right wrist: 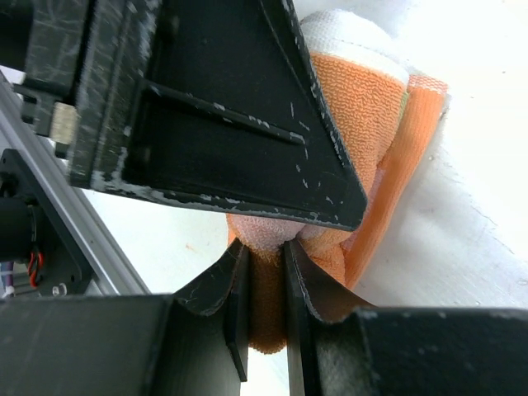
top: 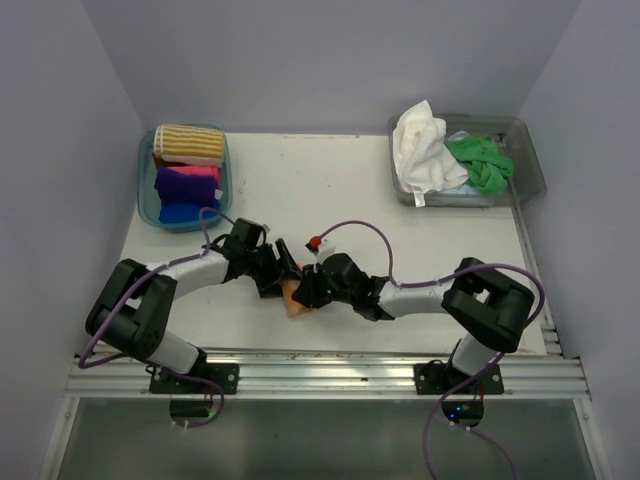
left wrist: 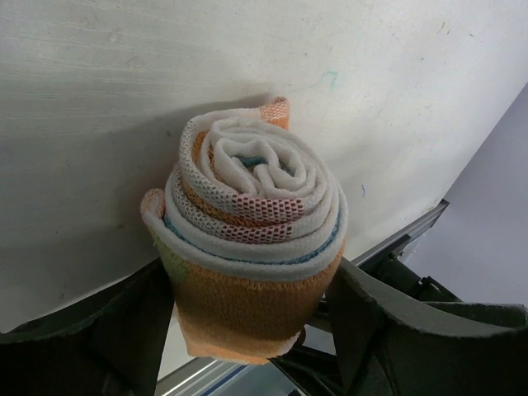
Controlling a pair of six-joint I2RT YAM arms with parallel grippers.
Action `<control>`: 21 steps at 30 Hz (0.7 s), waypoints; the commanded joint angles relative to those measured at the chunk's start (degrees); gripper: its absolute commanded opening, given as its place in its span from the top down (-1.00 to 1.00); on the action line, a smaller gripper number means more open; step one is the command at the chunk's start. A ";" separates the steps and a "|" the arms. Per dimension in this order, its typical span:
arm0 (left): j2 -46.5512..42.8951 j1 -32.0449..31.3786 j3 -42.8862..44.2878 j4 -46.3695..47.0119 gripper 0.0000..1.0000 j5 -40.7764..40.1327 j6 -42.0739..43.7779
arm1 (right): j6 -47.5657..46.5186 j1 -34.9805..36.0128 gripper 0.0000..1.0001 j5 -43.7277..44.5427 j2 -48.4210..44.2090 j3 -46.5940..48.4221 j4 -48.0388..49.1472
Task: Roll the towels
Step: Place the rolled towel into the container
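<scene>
1. The orange towel [left wrist: 252,247] was a tight spiral roll, sitting mid-table [top: 400,230] toward the front edge.
2. Left gripper [left wrist: 252,307] was closing around the roll's sides. Right gripper [right wrist: 266,285], nearly closed, seemingly pinched its cloth.
3. Table stretched out behind.

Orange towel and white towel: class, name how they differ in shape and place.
The orange towel is rolled into a spiral; the white towel is a loose, crumpled heap. The orange towel is pinched by the right gripper, with the left gripper closing around it; the white towel hangs over the clear tub rim, untouched. Both are cloth.
</scene>
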 commanded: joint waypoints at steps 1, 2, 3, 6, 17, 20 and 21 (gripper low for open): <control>0.55 -0.62 -0.12 4.46 -0.44 0.86 0.37 | 2.10 0.28 0.87 -4.00 1.59 -1.67 -1.86; 0.55 -0.71 -0.03 4.63 -0.40 0.42 0.19 | 2.10 0.28 0.87 -4.26 1.77 -1.67 -1.68; 0.64 -0.71 0.14 4.72 -0.38 0.25 0.10 | 2.10 0.28 0.87 -4.35 1.94 -1.67 -1.68; 1.78 -0.97 0.85 4.72 -0.35 -0.20 0.37 | 2.01 0.19 0.87 -4.61 2.12 -1.41 -1.94; 6.79 -3.17 2.43 3.23 0.15 -2.13 0.98 | 1.13 0.10 0.86 -5.67 2.82 0.35 -4.58; 7.15 -3.17 3.48 1.74 0.59 -2.65 1.77 | 0.69 0.02 0.32 -4.53 1.43 0.88 -7.38; 7.06 -3.09 3.83 0.78 0.73 -2.74 2.12 | 0.43 -0.16 -0.08 -4.09 0.81 0.79 -8.18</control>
